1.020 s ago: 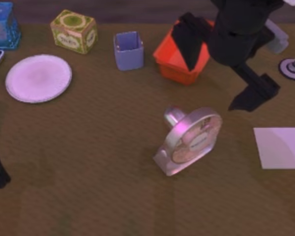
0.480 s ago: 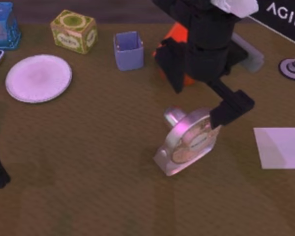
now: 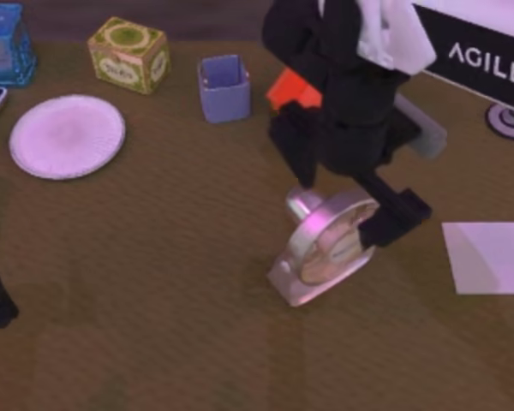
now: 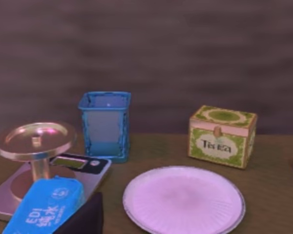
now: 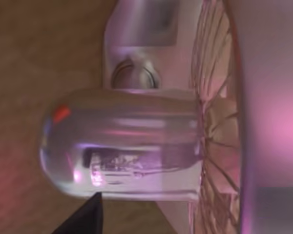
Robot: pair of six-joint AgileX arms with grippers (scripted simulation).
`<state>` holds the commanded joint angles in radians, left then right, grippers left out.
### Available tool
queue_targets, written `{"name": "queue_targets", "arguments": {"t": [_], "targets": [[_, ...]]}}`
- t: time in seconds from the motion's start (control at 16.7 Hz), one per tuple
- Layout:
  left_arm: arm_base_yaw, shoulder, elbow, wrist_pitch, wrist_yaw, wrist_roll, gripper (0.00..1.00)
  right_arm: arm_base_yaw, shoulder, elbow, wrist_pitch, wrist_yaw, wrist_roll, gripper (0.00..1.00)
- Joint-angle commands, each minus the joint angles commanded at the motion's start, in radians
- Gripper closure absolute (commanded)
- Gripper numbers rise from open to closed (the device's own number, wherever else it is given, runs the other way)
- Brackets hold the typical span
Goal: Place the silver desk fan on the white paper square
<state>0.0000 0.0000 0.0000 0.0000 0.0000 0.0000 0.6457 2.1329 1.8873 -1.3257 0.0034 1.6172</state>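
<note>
Although the right gripper (image 3: 338,205) is down at the silver desk fan (image 3: 325,253), you have nothing of the placement done yet: the fan stands on the table (image 3: 154,282) near the middle, and the white paper square (image 3: 488,257) lies bare at the table's right edge, well apart from it. What remains, by my judgement, is to close on the fan, lift it, carry it right and set it on the sheet.

You see the jaws spread wide. In the top view one dark finger sits on the far side of the fan, by the rear knob (image 3: 301,204); the other reaches over the rim on the face side, toward the paper. The disc head thus lies between the fingers, but contact cannot be confirmed on either side from above. The right wrist view fills with the knob (image 5: 122,141) and the grille behind it, seen very close, with one dark fingertip (image 5: 85,217) just beside the knob and apparently not touching it.

Note that the fan leans, its pale face tilted upward, so the grasp may seat unevenly across the disc.

Your left arm is parked at the table's left edge; its gripper is only partly visible, and its wrist camera looks toward the white plate (image 4: 184,200) and the tea box (image 4: 222,136).
</note>
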Motion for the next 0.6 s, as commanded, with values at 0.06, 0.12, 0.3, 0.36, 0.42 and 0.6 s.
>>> {"name": "queue_targets", "arguments": {"t": [0.06, 0.12, 0.3, 0.36, 0.42, 0.6], "targets": [[0.000, 0.000, 0.000, 0.000, 0.000, 0.000, 0.00, 0.001, -0.001, -0.021, 0.021, 0.000, 0.001, 0.00], [0.000, 0.000, 0.000, 0.000, 0.000, 0.000, 0.00, 0.002, -0.001, -0.032, 0.032, 0.000, 0.002, 0.00], [0.000, 0.000, 0.000, 0.000, 0.000, 0.000, 0.00, 0.002, -0.001, -0.033, 0.033, 0.000, 0.002, 0.00], [0.000, 0.000, 0.000, 0.000, 0.000, 0.000, 0.00, 0.002, -0.001, -0.033, 0.033, 0.000, 0.002, 0.08], [0.000, 0.000, 0.000, 0.000, 0.000, 0.000, 0.00, 0.002, -0.001, -0.033, 0.033, 0.000, 0.002, 0.15], [0.000, 0.000, 0.000, 0.000, 0.000, 0.000, 0.00, 0.002, -0.001, -0.033, 0.033, 0.000, 0.002, 0.38]]}}
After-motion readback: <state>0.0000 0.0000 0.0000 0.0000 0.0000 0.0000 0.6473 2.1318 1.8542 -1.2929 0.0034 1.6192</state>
